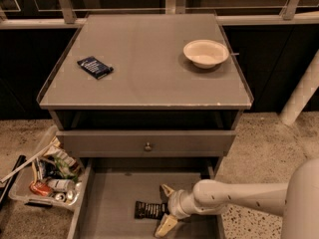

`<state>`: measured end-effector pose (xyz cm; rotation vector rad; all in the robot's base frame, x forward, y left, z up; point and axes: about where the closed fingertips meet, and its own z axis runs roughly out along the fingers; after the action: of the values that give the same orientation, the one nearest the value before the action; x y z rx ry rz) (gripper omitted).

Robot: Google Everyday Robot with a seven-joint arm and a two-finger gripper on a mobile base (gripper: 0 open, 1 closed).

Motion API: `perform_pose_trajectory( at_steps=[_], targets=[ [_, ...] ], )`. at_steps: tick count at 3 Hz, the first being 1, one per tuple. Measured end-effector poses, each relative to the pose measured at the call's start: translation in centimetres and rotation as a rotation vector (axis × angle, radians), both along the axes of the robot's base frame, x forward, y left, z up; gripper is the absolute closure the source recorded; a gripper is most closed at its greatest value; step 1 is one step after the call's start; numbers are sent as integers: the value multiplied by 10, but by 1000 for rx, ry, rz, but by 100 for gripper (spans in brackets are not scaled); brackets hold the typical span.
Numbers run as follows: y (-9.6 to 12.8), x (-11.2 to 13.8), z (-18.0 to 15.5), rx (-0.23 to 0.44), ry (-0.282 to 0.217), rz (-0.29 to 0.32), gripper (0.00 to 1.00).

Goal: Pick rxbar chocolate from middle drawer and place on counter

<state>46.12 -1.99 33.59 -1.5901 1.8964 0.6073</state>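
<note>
Camera view: gripper (166, 209) in middle drawer (109, 203) covers right end of rxbar chocolate (147, 209).

We see a grey surface (144, 83) carrying a dark blue packet (94, 67) with white print and a cream bowl (206, 53). In the grey middle drawer (113, 199), our white, tan-fingered claw (165, 208) sits at the black rxbar chocolate (148, 209).

The gripper (166, 208) is low inside the open drawer (107, 200). Its spread fingers straddle one end of the black snack bar (148, 209) there.
</note>
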Motion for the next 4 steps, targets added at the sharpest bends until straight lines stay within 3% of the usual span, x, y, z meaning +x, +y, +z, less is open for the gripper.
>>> perform_pose_trajectory(
  at_steps=[1, 4],
  targets=[
    [0, 0, 0, 0, 0, 0, 19],
    [0, 0, 0, 0, 0, 0, 89]
  ],
)
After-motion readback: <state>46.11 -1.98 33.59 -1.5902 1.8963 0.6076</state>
